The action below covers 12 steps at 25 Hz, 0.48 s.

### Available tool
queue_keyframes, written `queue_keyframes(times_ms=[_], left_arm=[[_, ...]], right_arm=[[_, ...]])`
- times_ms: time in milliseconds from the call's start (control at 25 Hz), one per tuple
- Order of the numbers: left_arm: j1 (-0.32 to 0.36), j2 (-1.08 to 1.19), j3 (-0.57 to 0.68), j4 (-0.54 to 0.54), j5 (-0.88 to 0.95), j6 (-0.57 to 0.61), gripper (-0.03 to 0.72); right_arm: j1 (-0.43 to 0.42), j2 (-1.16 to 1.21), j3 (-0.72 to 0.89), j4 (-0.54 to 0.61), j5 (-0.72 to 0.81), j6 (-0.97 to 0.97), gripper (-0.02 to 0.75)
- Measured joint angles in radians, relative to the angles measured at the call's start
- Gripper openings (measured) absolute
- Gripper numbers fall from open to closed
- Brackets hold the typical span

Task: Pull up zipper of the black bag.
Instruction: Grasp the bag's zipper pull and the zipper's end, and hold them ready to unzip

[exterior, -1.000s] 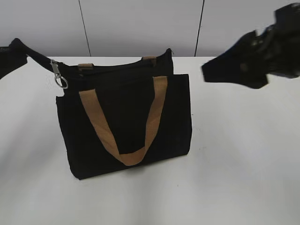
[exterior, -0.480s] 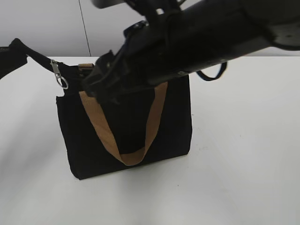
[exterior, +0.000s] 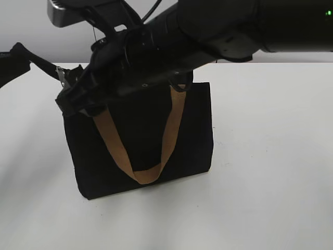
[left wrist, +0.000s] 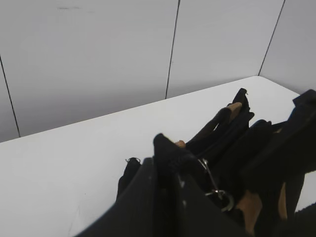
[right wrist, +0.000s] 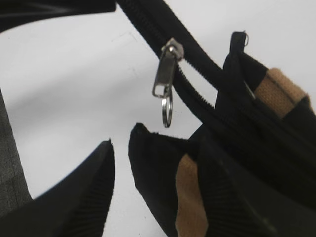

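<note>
Bag: the black bag (exterior: 140, 140) upright on my white surface (exterior: 270, 156). Zipper (right wrist: 165, 76) hangs at its top left end. Right hand (right wrist: 148, 197) open, fingers straddling a bag corner below the pull. Left hand (exterior: 10, 65) seemingly clamps the zipper tape, though I cannot tell

A black bag (exterior: 140, 140) is standing upright on a white table (exterior: 270, 156), its tan handle (exterior: 143, 151) hanging in a loop down the front. A large dark robot arm (exterior: 171, 47) is reaching from the upper right across the bag's top, ending at its upper left corner, beside the silver zipper (exterior: 62, 76). A black strap (exterior: 36, 63) is stretching left.
</note>
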Motion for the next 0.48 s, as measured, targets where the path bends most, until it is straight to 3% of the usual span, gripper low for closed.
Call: queue_keyframes(times_ms=[480], left_arm=[[0.000,0.000,0.000,0.000,0.000,0.000,0.020]], right_arm=[[0.041,0.028,-0.023,0.048,-0.081,0.004,0.421]])
